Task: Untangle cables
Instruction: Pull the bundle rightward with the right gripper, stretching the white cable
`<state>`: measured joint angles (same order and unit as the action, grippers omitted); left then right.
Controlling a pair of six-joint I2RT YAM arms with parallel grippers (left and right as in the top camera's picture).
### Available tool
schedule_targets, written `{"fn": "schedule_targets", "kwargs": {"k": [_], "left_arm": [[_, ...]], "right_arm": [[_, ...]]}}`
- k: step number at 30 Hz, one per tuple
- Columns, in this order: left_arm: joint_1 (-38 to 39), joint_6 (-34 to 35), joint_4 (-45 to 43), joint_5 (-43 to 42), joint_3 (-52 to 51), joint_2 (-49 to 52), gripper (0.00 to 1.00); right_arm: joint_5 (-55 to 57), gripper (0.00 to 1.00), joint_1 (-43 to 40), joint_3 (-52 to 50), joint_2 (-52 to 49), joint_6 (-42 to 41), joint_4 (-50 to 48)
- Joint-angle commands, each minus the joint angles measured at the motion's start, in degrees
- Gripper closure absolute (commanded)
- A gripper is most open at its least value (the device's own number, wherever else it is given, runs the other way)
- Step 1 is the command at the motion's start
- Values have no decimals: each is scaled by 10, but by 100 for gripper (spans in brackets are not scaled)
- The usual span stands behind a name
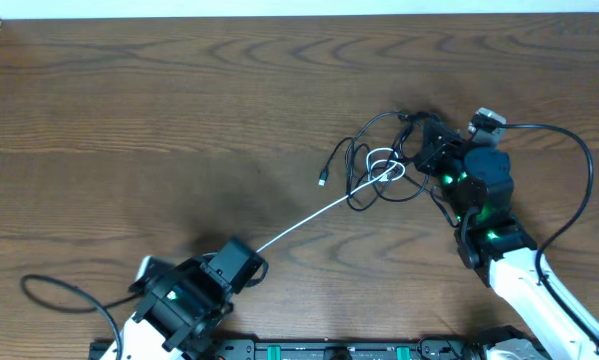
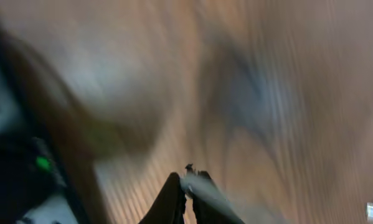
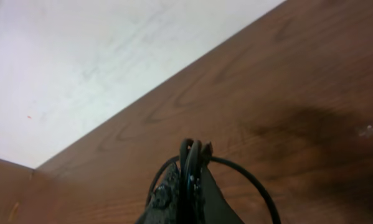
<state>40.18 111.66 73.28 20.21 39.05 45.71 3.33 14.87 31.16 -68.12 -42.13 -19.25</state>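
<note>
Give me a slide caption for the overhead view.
Left tool holds white cable taut; right tool grips black cable beside the tangle.

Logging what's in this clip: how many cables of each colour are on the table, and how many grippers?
white cable: 1
black cable: 1, as far as the tangle shows
grippers: 2, the left gripper and the right gripper
Total: 4
</note>
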Motion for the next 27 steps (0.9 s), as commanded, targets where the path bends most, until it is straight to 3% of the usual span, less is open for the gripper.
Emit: {"fn": "schedule_targets", "kwargs": {"k": [1,12,15,16,17,18,23,27], "left_arm": [[-3,80,17,112,6,-31,92],[-3,77,52,200,23,-221,92],[-3,76,77,224,23,-252,77],[-3,76,83,233,23,-257,77],[-3,76,87,246,23,-259,88],[-3,76,90,260,23,-258,92],[-3,76,103,318,23,-257,92],[-3,76,102,340,23,-257,71]], "right_arm": [[28,99,-25,7,36,-7,9],[143,99,-132,7,135,-14,112],[131,99,-161,7,161,-50,114],[127,99,-168,7,169,-63,113],[126,99,-173,7,176,-80,114],[126,99,-176,7,183,-95,114],[126,99,-181,7,218,-123,112],[129,99,-185,7,244,-123,94]]}}
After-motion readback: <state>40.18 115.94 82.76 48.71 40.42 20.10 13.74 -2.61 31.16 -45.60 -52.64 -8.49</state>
